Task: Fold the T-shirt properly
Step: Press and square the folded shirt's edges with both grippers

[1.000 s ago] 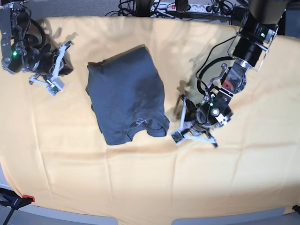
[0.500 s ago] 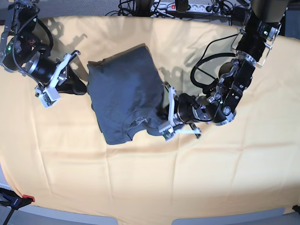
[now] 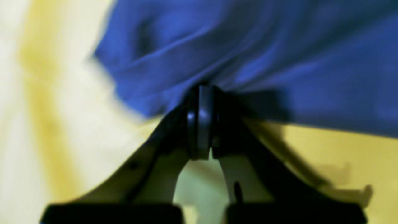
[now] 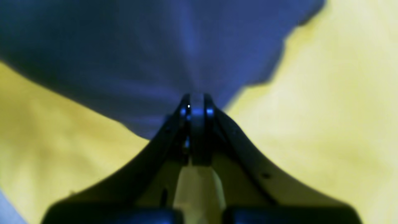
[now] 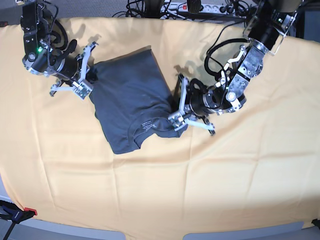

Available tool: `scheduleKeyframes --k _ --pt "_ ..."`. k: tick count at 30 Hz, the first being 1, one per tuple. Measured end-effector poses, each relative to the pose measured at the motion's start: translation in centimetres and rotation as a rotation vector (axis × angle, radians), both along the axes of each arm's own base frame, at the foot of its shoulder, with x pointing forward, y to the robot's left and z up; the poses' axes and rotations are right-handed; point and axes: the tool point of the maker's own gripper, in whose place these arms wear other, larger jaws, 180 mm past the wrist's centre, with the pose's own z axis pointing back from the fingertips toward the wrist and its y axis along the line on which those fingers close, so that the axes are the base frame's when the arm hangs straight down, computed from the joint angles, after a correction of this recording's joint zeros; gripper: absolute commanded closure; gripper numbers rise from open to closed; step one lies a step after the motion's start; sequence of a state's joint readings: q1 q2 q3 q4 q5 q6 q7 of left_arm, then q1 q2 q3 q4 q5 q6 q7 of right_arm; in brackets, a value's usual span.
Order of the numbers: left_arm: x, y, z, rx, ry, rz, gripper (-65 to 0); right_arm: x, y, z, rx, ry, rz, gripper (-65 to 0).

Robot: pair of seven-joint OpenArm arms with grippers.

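The dark grey T-shirt (image 5: 127, 100) lies folded in the middle of the yellow-orange cloth (image 5: 200, 190), with its collar (image 5: 150, 125) toward the front. My left gripper (image 5: 176, 114) is shut, and its tips press against the shirt's right edge near the collar. Close up, the left gripper (image 3: 202, 91) shows its fingers together against the bluish-looking T-shirt (image 3: 279, 62). My right gripper (image 5: 91, 80) is shut at the shirt's upper left corner. In the right wrist view the right gripper (image 4: 196, 98) touches the edge of the T-shirt (image 4: 140, 46). Whether any cloth is pinched is hidden.
A power strip with cables (image 5: 200, 7) runs along the back edge. A red and black clamp (image 5: 20, 212) sits at the front left corner. The table's front edge (image 5: 150, 235) curves along the bottom.
Both arms have moved inward from either side until their shut tips reach the shirt's edges. The fabric by the collar on the right is pushed in slightly.
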State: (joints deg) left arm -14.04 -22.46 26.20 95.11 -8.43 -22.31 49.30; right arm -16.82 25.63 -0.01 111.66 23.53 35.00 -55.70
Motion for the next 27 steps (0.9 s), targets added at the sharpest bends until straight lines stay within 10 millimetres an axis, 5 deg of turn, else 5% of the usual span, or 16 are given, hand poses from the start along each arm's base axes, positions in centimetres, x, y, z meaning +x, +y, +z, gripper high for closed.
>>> scheduleKeyframes --k 2,5,15,21,27 --pt "1.9 1.8 0.8 0.054 -0.045 0.066 0.0 0.1 -1.1 0.3 -0.041 0.003 -0.018 0.0" --pt "3.6 2.7 2.4 0.068 -0.096 0.089 0.0 0.3 -0.3 1.7 0.009 -0.022 -0.025 0.0" --pt "5.1 5.4 3.4 0.106 -0.139 0.178 0.0 0.0 2.9 1.7 0.181 -0.032 -0.013 0.0" --pt "6.8 8.9 5.8 0.066 -0.177 0.279 0.0 -3.0 6.1 1.7 0.352 0.051 0.054 0.0" --pt "7.0 11.5 8.1 -0.057 -0.144 0.306 0.0 -5.5 6.5 0.8 0.381 0.144 0.049 0.0"
